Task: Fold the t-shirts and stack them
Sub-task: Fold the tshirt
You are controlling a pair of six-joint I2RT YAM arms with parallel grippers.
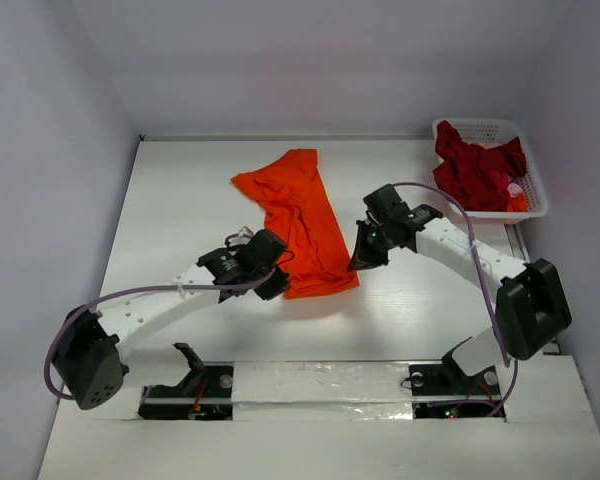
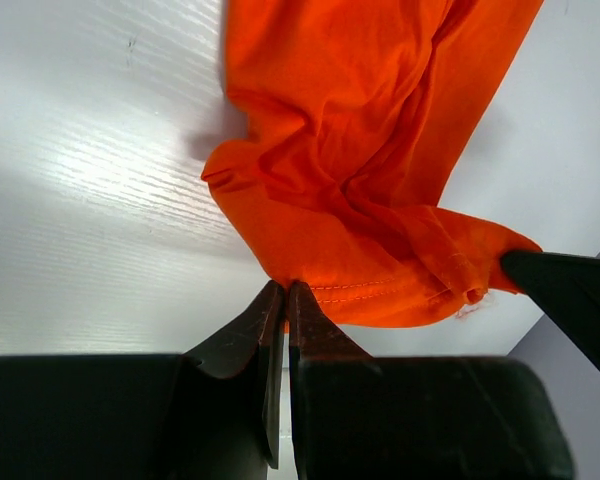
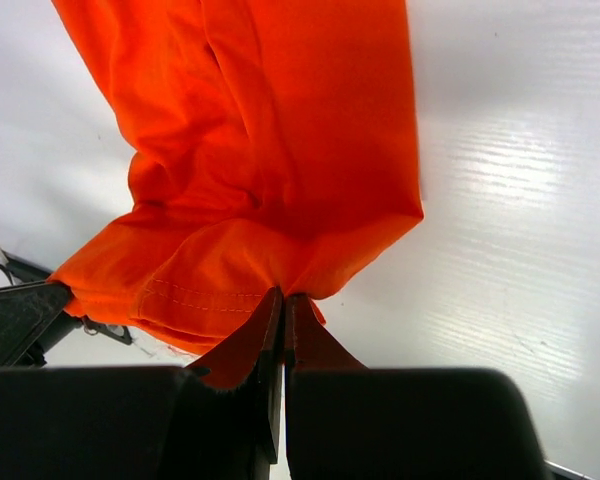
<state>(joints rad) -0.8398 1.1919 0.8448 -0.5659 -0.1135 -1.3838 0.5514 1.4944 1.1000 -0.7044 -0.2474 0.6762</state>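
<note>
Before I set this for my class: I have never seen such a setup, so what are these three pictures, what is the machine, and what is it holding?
The machine is two robot arms bolted at the near edge of a white table. The overhead picture looks down from above and behind them. The other two come from cameras on the wrists, each looking along its own fingers. An orange t-shirt lies stretched on the table. The left gripper and the right gripper are both shut on its near hem, one at each side. At the far right corner a white basket holds dark red t-shirts.
</note>
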